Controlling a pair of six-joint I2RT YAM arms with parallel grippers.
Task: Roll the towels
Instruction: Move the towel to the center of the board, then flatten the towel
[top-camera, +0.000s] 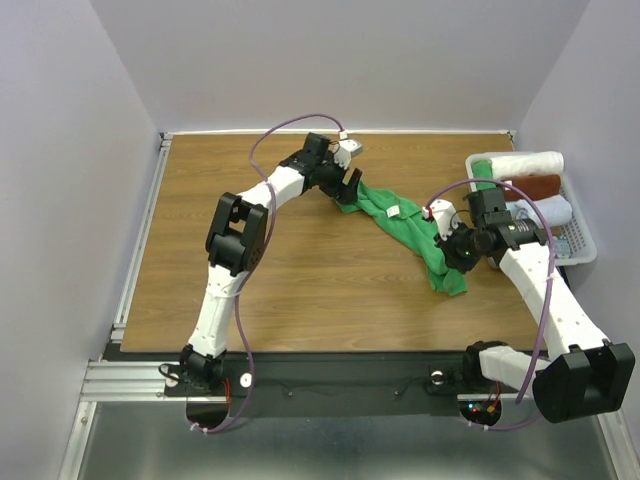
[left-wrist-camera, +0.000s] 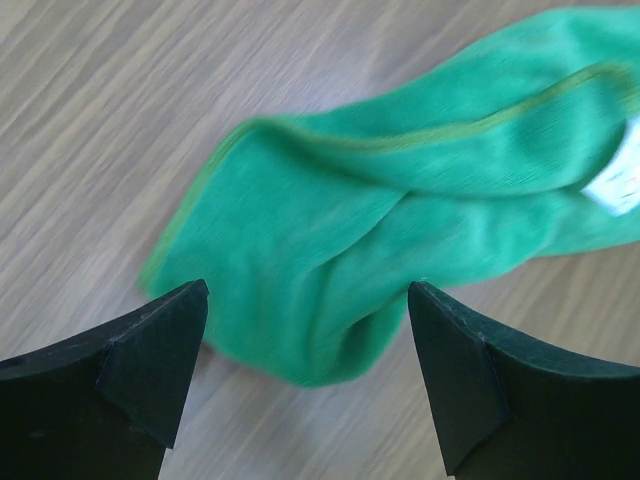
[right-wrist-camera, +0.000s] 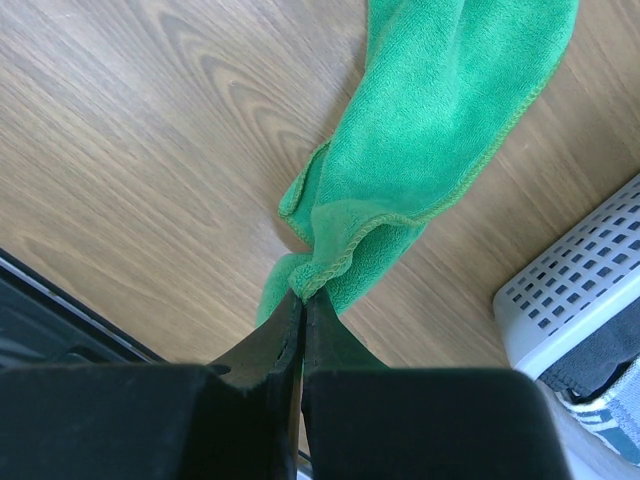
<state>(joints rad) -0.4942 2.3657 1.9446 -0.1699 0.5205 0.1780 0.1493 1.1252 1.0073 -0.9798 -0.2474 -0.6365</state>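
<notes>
The bright green towel (top-camera: 405, 230) lies in a crumpled strip across the wooden table, with a small white label (top-camera: 394, 211). My left gripper (top-camera: 347, 190) is open just over its far left end (left-wrist-camera: 400, 200), one finger on each side of the cloth (left-wrist-camera: 308, 290), holding nothing. My right gripper (top-camera: 455, 255) is shut on the towel's hemmed edge near its right end (right-wrist-camera: 303, 293), and the cloth (right-wrist-camera: 440, 120) trails away from the fingertips. A pale bluish cloth (top-camera: 548, 211) lies in the basket.
A white slotted basket (top-camera: 585, 250) stands at the table's right edge, close to my right arm; it shows in the right wrist view too (right-wrist-camera: 560, 300). It holds a cream-white roll (top-camera: 520, 162) and a brown roll (top-camera: 538, 186). Walls close in the sides.
</notes>
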